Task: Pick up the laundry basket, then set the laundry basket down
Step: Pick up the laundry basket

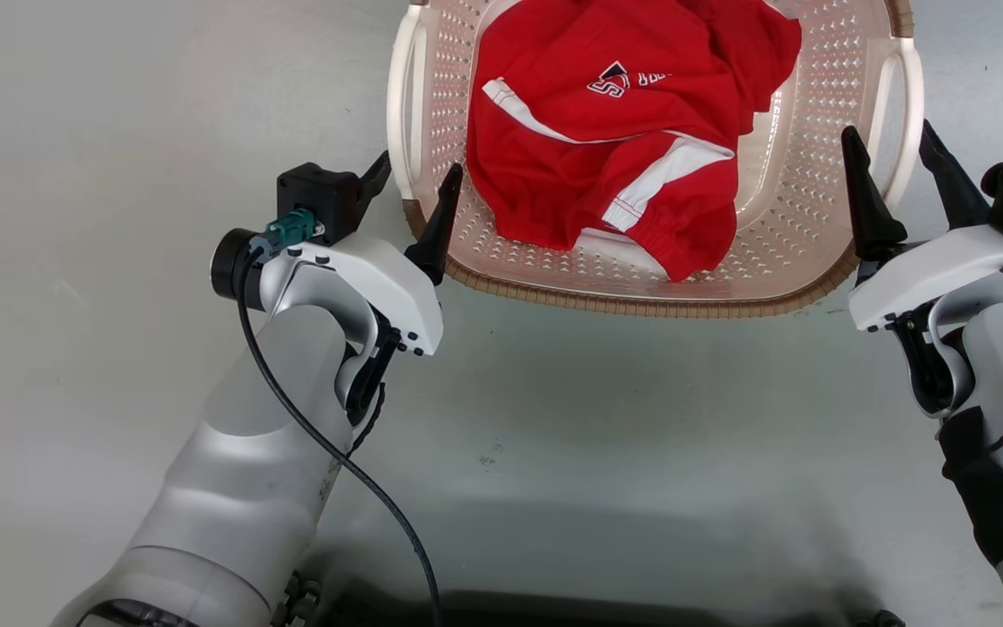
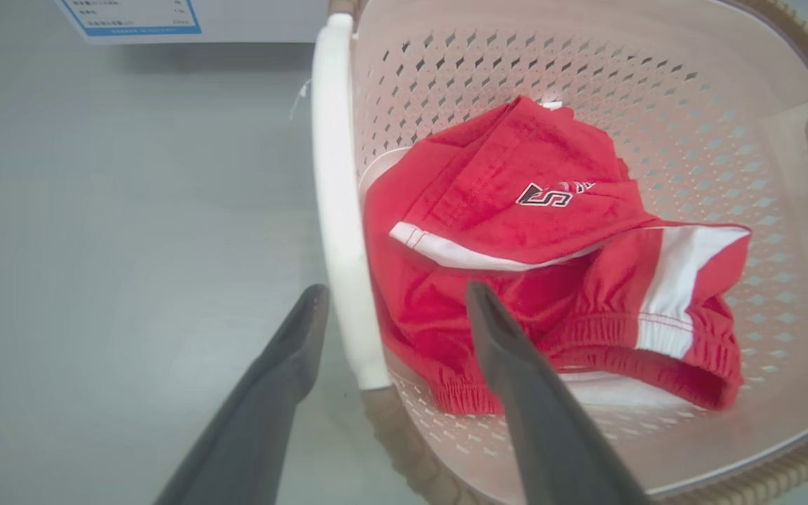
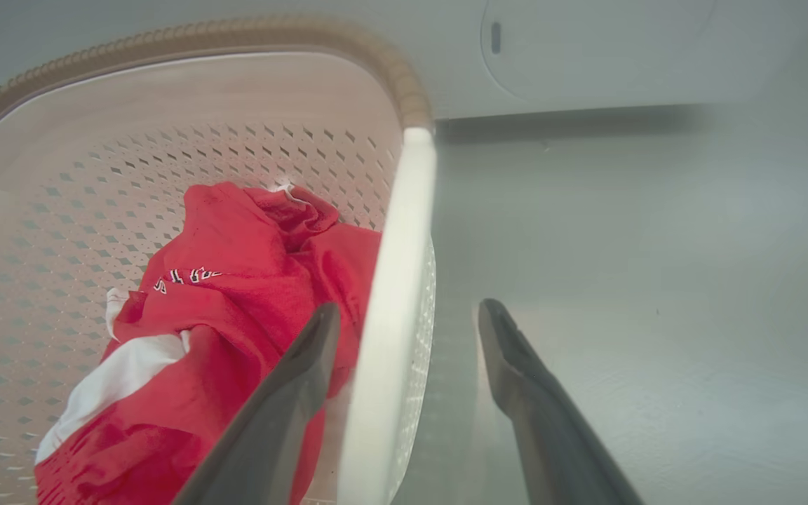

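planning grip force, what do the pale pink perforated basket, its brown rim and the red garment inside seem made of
Pale pink perforated laundry basket: likely moulded plastic, smooth, faintly glossy walls. Brown ribbed rim: probably plastic moulded to look woven; real wicker not excluded. Red garment: soft matte fabric, creased, gathered elastic hems.

Silver-grey forearms (image 1: pixel 240 488), white wrists (image 1: pixel 380 287), dark tapered fingers (image 1: pixel 439 228), black cable (image 1: pixel 319 440), teal connector (image 1: pixel 291 228).

The laundry basket (image 1: pixel 806 174) stands upright on the grey floor (image 1: pixel 597 418); it is pale pink, with perforated walls, a brown woven-look rim and white side handles.
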Motion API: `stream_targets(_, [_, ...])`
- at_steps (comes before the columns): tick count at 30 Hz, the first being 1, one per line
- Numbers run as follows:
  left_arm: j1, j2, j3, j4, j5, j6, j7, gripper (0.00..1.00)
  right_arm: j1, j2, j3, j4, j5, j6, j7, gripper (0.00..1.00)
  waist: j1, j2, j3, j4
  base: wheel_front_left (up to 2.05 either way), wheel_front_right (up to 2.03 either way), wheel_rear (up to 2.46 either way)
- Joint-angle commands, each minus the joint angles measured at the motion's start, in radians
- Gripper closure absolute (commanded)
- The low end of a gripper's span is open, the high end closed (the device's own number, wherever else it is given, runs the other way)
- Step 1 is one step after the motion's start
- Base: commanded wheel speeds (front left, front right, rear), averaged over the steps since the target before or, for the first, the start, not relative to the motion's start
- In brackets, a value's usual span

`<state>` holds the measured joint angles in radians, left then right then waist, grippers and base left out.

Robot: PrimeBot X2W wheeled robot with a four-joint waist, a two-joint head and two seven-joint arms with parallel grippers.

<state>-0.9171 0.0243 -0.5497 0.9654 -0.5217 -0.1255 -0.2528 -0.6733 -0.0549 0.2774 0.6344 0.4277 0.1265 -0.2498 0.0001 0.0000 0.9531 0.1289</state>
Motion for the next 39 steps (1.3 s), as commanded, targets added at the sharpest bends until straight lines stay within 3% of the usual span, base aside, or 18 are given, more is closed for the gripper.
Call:
stream_targets(1, [0.003, 0.033, 0.01, 0.004, -0.009, -0.005, -0.009, 0.0, 0.022, 0.005, 0.024, -0.006, 0.014, 0.004, -0.012, 0.0, 0.0, 0.0, 0.004, -0.005, 0.0, 0.0, 0.0])
stream_targets(23, [-0.079, 0.059, -0.079, 0.085, -0.063, -0.005, -0.009, 0.0, -0.011, 0.005, 0.064, 0.003, 0.029, 0.004, -0.012, 0.0, 0.0, 0.0, 0.032, -0.018, 0.0, 0.0, 0.0])
stream_targets(24, [-0.082, 0.058, -0.088, 0.086, -0.065, -0.005, -0.009, 0.6, -0.011, 0.005, 0.067, 0.005, 0.031, 0.004, -0.012, 0.0, 0.0, 0.0, 0.033, -0.019, 0.0, 0.0, 0.0])
stream_targets(25, [-0.084, 0.059, -0.095, 0.081, -0.067, -0.005, -0.009, 1.0, -0.013, 0.005, 0.069, 0.007, 0.033, 0.004, -0.012, 0.38, 0.0, 0.0, 0.035, -0.02, 0.0, 0.0, 0.0])
stream_targets(26, [-0.083, 0.059, -0.103, 0.084, -0.072, -0.005, -0.009, 1.0, -0.014, 0.005, 0.07, 0.007, 0.035, 0.004, -0.012, 1.0, 0.0, 0.0, 0.036, -0.021, 0.0, 0.0, 0.0])
stream_targets(39, [-0.095, 0.064, -0.164, 0.109, -0.151, -0.005, -0.009, 1.0, -0.028, 0.005, 0.085, 0.023, 0.03, 0.004, -0.012, 1.0, 0.0, 0.0, 0.038, -0.02, 0.0, 0.0, 0.0])
